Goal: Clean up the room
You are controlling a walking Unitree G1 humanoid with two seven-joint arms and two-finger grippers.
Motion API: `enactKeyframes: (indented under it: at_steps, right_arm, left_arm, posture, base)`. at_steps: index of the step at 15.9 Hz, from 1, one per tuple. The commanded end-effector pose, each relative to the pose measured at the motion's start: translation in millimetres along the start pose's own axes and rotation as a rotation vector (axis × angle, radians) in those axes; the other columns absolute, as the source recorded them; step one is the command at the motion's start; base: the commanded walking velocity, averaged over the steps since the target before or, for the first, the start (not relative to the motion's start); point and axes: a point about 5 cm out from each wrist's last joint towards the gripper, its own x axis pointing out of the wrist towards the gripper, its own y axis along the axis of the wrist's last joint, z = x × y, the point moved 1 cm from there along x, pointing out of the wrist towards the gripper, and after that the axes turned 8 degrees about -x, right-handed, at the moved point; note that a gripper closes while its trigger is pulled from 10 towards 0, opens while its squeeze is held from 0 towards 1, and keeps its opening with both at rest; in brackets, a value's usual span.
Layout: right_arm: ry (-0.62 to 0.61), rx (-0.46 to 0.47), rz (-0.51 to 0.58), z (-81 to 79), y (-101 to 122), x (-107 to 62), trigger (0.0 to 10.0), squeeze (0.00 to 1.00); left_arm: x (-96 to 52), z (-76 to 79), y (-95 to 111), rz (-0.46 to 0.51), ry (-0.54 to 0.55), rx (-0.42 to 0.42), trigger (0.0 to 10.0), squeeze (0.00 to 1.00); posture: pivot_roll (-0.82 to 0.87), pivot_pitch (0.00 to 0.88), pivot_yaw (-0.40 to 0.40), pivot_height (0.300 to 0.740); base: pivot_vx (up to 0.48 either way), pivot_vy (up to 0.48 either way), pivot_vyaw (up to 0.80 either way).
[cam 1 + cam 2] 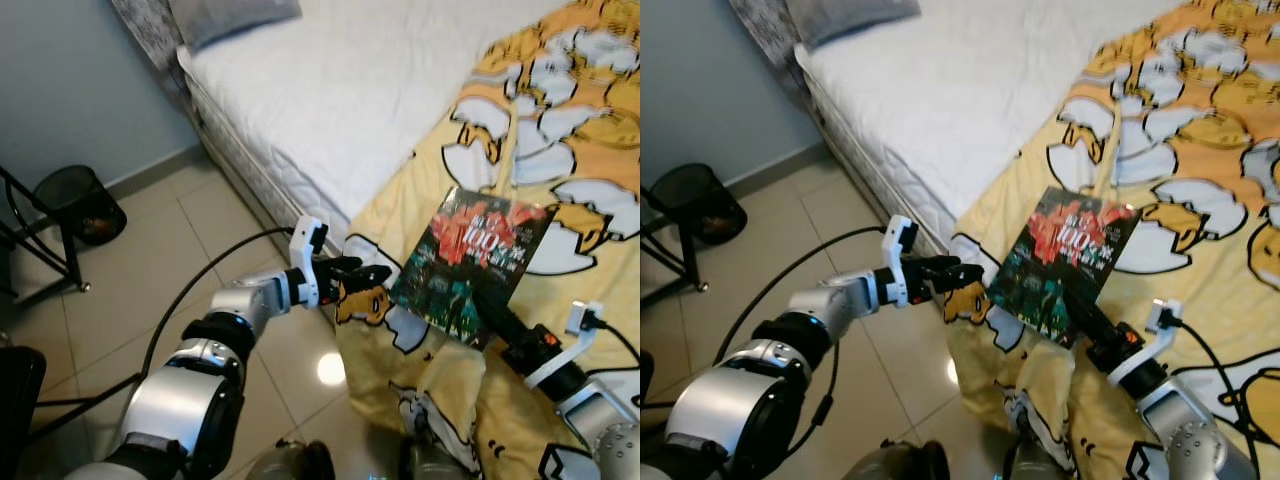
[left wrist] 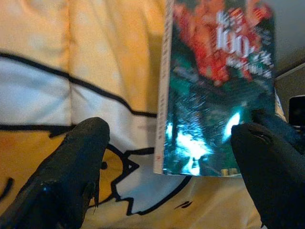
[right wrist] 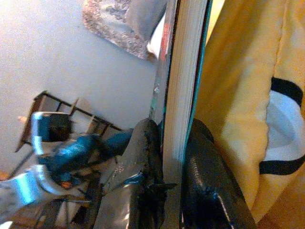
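Item: book (image 1: 472, 262). Glossy cover, dark green w/ red figures up top, white "100" printed large, smaller characters too blurred to read. Thick block of pale pages, seen edge-on in my right wrist view. Held up tilted over the yellow cartoon-print blanket (image 1: 560, 130) at the near corner of the bed (image 1: 350, 90), cover facing me.

Right gripper (image 1: 492, 308): clamped on the book's right edge, one black finger on each side of the pages, cover against one pad. Right arm comes up from lower right, forearm angled toward the bed, white wrist bracket behind the fingers.

Left gripper (image 1: 362, 273): fingers apart, nothing between them, pointing at the book from its left side, just beside the blanket's hanging edge w/ the small orange figure on it. Not touching the book as far as I can tell. Left arm stretched forward across the tiled floor (image 1: 170, 270), elbow low, black cable looping off it.

Other: white mattress sheet bare beyond the blanket; grey pillow (image 1: 232, 17) at the head end; black mesh bin (image 1: 80, 203) by the wall, well apart from the bed.
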Motion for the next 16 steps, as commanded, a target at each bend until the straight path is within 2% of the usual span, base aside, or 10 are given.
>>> enactKeyframes:
  at_steps: [1, 3, 7, 8, 9, 10, 11, 16]
  right_arm:
    - [0.103, 0.028, 0.024, -16.5, 4, 0.9, 10.0, 0.00]
    - [0.166, 0.058, 0.004, -27.1, 4, 0.6, 10.0, 0.00]
    - [0.223, 0.085, -0.031, -37.2, 3, -1.3, 10.0, 0.00]
    - [0.210, 0.085, -0.030, -35.4, 4, -2.0, 10.0, 0.00]
    - [0.206, 0.085, -0.031, -34.9, 4, -2.3, 10.0, 0.00]
    - [0.200, 0.088, -0.034, -33.7, 4, -2.9, 10.0, 0.00]
    - [0.197, 0.090, -0.037, -33.3, 4, -2.8, 10.0, 0.00]
    - [0.203, 0.098, -0.045, -32.5, 3, 2.4, 10.0, 0.00]
  left_arm:
    - [2.5, -0.1, -6, -0.011, 0.000, -0.016, 10.0, 0.00]
    - [10.4, 4.6, -14, -0.044, -0.014, -0.002, 10.0, 0.00]
    - [17.2, 9.1, -9, 0.008, -0.015, 0.003, 10.0, 0.00]
    - [17.7, 10.8, -6, 0.026, -0.033, -0.005, 8.0, 0.00]
    - [17.8, 11.4, -5, 0.031, -0.040, -0.007, 8.0, 0.00]
    - [17.9, 12.4, -2, 0.053, -0.052, -0.012, 0.8, 0.00]
    - [17.2, 13.1, -3, 0.053, -0.072, -0.022, 0.0, 0.00]
    - [16.2, 15.9, -10, 0.019, -0.140, -0.049, 0.0, 0.00]
  posture:
    - [-0.28, 0.228, 0.193, 0.740]
    - [-0.28, 0.229, 0.194, 0.740]
    - [-0.29, 0.221, 0.195, 0.740]
    - [-0.28, 0.219, 0.194, 0.740]
    - [-0.28, 0.219, 0.194, 0.740]
    - [-0.28, 0.218, 0.193, 0.740]
    - [-0.28, 0.212, 0.191, 0.740]
    - [-0.27, 0.203, 0.181, 0.740]
  base:
    - [0.000, 0.000, 0.00]
    - [0.000, 0.000, 0.00]
    - [0.000, 0.000, 0.00]
    - [0.000, 0.000, 0.00]
    - [0.000, 0.000, 0.00]
    - [0.000, 0.000, 0.00]
    - [0.000, 0.000, 0.00]
    - [0.000, 0.000, 0.00]
